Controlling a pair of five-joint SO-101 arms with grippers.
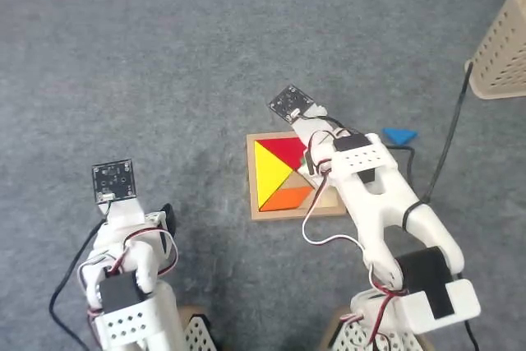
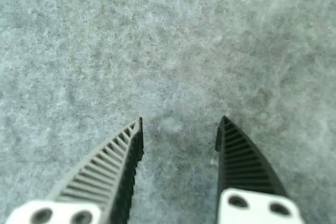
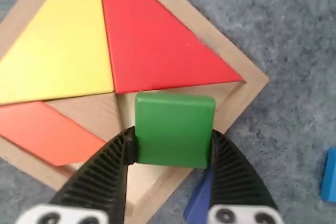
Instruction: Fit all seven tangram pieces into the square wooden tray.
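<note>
Wooden tray (image 1: 253,178), square, on the grey desk (image 1: 164,80), before the right arm.
Contents, lying flat: yellow triangle (image 1: 271,174) at left; red triangle (image 1: 283,151) on the far side; orange parallelogram (image 1: 288,198) on the near side.
Green square (image 3: 175,128): pinched by the right claw (image 3: 172,134) over the tray's bare right part, just beside the red triangle's edge; contact with the tray floor cannot be told.
Blue triangle (image 1: 400,135): on the desk, right of the tray, apart from it.
Left claw (image 2: 178,129): spread, holding nothing, over bare desk well left of the tray.
</note>
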